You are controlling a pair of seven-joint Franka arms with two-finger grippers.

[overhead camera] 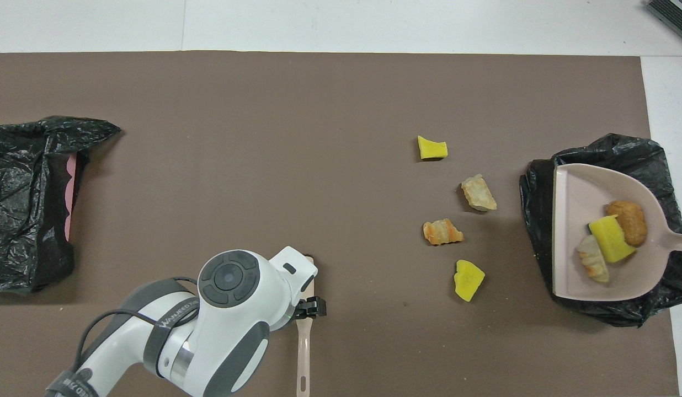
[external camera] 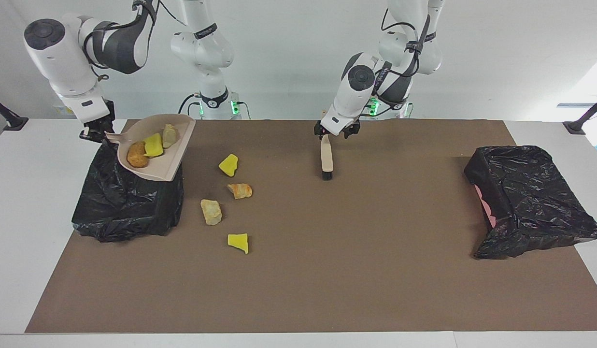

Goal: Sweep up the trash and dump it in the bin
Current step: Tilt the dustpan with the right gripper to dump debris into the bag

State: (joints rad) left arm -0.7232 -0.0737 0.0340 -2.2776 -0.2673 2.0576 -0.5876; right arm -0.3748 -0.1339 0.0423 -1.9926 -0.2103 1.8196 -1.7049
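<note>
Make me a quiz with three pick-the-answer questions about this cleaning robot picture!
1. Where is the dustpan?
A. Lying beside the brush
B. Held over the black bin at the right arm's end of the table
C. On the white table edge

2. How many trash pieces lie on the brown mat?
A. Two
B. Six
C. Four

3. What is the right end effector doing?
A. Shut on the dustpan's handle
B. Open and holding nothing
C. Holding the brush

Answers:
1 B: the pan hangs above the bag-lined bin.
2 C: two yellow, one orange and one beige piece sit on the mat, and three more are in the pan.
3 A: it grips the handle's end.
</note>
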